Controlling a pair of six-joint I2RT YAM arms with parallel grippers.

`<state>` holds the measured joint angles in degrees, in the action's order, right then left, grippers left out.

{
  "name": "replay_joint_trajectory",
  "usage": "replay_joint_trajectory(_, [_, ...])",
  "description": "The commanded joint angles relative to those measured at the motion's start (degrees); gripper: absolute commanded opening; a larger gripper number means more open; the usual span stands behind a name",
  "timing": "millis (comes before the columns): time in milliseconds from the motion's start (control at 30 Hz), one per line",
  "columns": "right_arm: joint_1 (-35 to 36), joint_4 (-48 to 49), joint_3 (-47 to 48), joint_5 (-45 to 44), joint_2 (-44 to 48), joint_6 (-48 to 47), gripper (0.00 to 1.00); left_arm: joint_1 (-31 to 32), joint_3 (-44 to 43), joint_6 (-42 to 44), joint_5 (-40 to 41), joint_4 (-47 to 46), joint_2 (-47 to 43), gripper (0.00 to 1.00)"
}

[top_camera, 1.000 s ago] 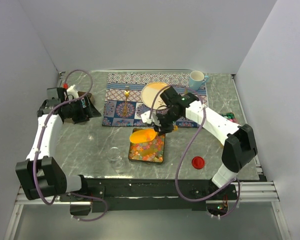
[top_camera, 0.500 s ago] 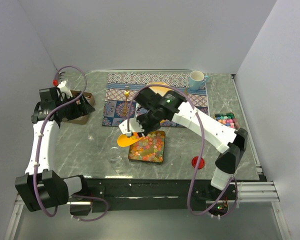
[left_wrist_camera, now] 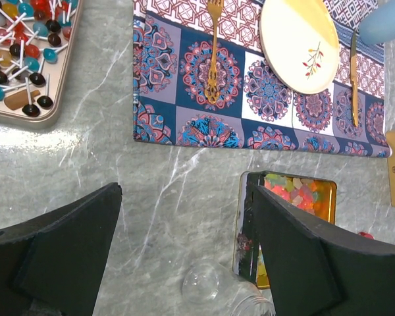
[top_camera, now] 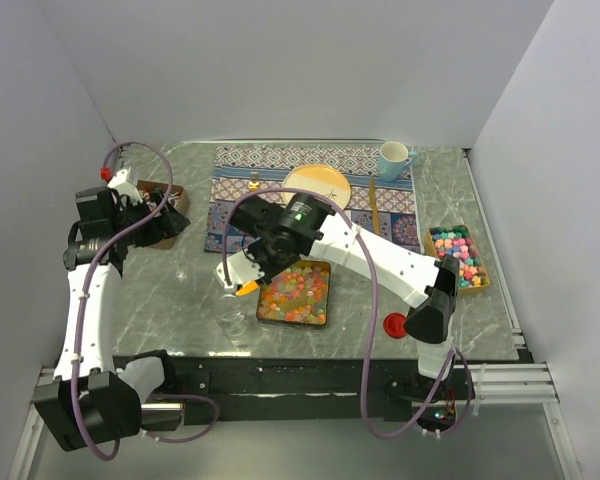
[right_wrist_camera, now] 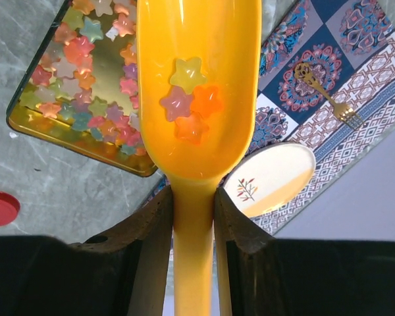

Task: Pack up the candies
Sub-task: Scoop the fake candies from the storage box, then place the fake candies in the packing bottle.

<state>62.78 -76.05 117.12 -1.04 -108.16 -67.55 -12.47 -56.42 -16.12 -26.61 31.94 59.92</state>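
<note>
The candies (right_wrist_camera: 72,59) are star-shaped sweets in pink, orange, yellow and green, filling a gold tin (top_camera: 322,300). My right gripper (right_wrist_camera: 194,197) is shut on the handle of an orange scoop (right_wrist_camera: 197,39), and several candies (right_wrist_camera: 187,99) lie in its bowl. From above, the scoop (top_camera: 248,288) hangs at the tin's left edge, just above a clear glass jar (top_camera: 237,318). My left gripper (left_wrist_camera: 186,191) stands open and empty, high over the table. Below it, the jar (left_wrist_camera: 204,284) lies beside the tin (left_wrist_camera: 245,230).
A patterned placemat (top_camera: 240,205) carries a cream plate (top_camera: 317,183), a gold fork (left_wrist_camera: 212,52) and a knife (left_wrist_camera: 354,79). A blue mug (top_camera: 393,158) stands behind it. A lollipop tray (left_wrist_camera: 46,118) sits far left, a tray of coloured balls (top_camera: 458,255) right, a red lid (top_camera: 395,323) near the front.
My right arm has swung left, carrying the loaded scoop from over the tin to its left edge above the jar. My left arm has shifted only slightly.
</note>
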Motion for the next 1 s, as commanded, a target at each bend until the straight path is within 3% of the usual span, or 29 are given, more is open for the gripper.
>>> replay_joint_trajectory(0, [2.3, -6.4, 3.0, -7.0, -0.3, -3.7, 0.0, -0.5, 0.5, -0.7, -0.5, -3.6, -2.2, 0.87])
replay_joint_trajectory(333, [6.6, -6.5, 4.2, -15.9, -1.1, -8.1, 0.0, -0.8, 2.4, -1.3, -1.0, -5.2, -4.4, 0.88])
replay_joint_trajectory(967, [9.8, -6.6, 2.1, -22.2, -0.4, -13.7, 0.0, -1.5, 3.6, -3.0, -2.5, -6.8, -7.4, 0.89])
